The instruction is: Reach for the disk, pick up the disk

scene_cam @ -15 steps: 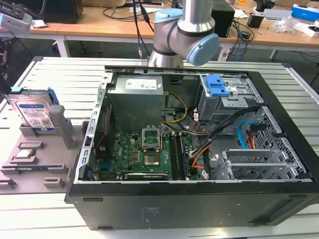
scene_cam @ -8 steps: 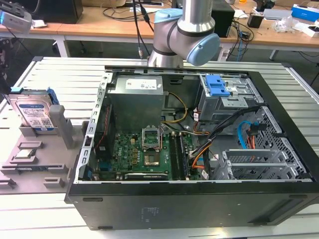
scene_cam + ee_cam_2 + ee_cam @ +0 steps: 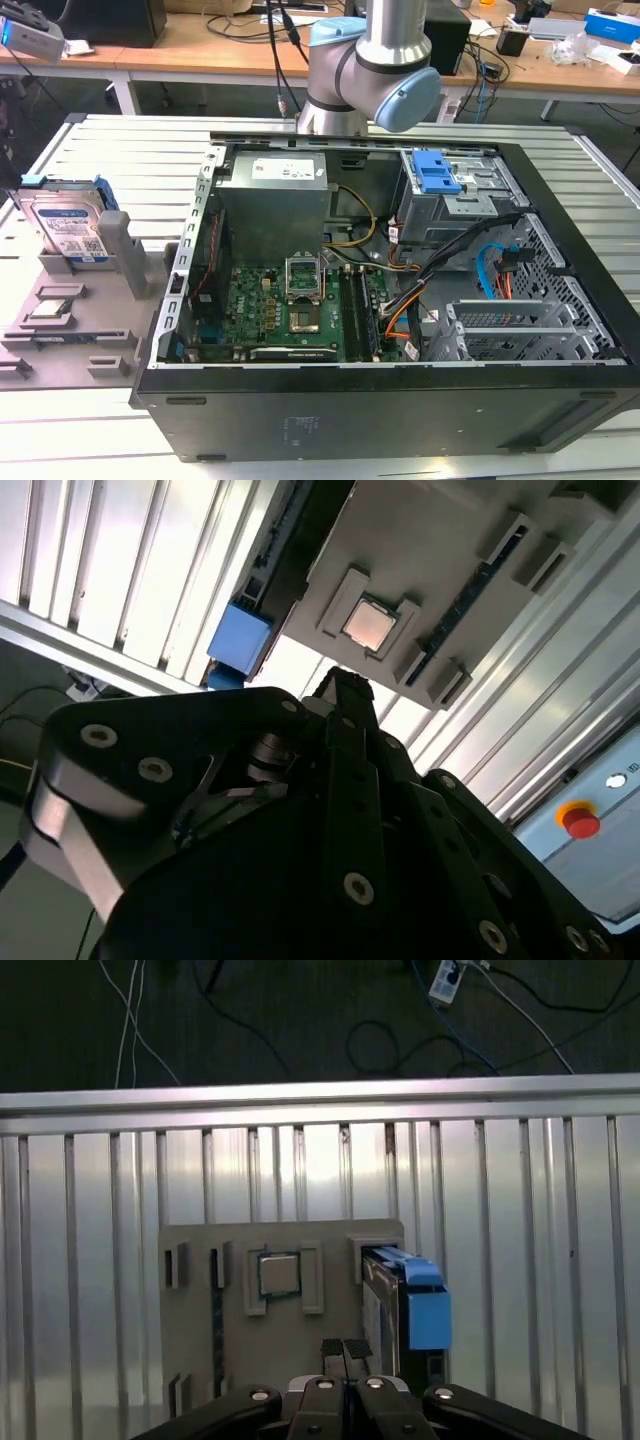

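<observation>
A robot arm (image 3: pixel 375 70) works over a slatted metal desk (image 3: pixel 120 150). The pincer (image 3: pixel 345 1352) hangs above a gray holder plate (image 3: pixel 270 1360). In the first wrist view its two fingertips (image 3: pixel 333 1348) sit together with nothing between them.

The disk (image 3: pixel 395 1300) stands on edge in a slot of that plate, below the pincer and just off to one side of its tips, not touching them. A blue bracket (image 3: pixel 427 1315) wraps the disk's far edge. In the exterior view the disk (image 3: pixel 65 225) leans in the holder at that view's left, label side showing.

To do the reach well, the pincer would likely need to part its tips and shift sideways until they straddle the disk's thin upper edge. Closing across the flat metal faces looks a firmer hold than closing on the bracket. Since the disk leans, matching its tilt before closing should avoid scraping the slot walls.

A small square processor chip (image 3: pixel 280 1275) lies in a recess almost straight under the pincer, so coming down without the sideways shift risks striking it. A gray upright post (image 3: pixel 120 250) stands just beside the disk. An open computer case (image 3: pixel 380 420) sits well away from the pincer.
</observation>
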`<state>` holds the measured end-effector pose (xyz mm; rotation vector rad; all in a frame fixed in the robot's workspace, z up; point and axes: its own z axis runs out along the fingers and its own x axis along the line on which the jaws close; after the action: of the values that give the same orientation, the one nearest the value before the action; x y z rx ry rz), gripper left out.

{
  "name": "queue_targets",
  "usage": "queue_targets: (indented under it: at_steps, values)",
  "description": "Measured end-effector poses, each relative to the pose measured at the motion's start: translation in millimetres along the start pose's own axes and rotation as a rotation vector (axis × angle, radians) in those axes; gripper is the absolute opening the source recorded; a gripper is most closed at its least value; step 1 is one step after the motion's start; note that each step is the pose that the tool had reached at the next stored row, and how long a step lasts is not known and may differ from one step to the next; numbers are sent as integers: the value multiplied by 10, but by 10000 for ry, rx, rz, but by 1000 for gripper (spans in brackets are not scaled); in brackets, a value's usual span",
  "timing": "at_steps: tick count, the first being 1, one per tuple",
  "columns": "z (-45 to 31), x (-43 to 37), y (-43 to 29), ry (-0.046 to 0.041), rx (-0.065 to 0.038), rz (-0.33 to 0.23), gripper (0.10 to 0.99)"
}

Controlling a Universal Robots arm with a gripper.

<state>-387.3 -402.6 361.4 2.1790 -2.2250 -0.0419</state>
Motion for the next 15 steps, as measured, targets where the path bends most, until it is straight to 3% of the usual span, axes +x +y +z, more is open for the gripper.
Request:
queue_targets:
  at_steps: [5, 12, 15]
  values:
    - [0, 0, 0, 12, 0, -290, 106]
    - [2, -1, 0, -34, 0, 912, 106]
    - [2, 0, 0, -37, -1, 959, 106]
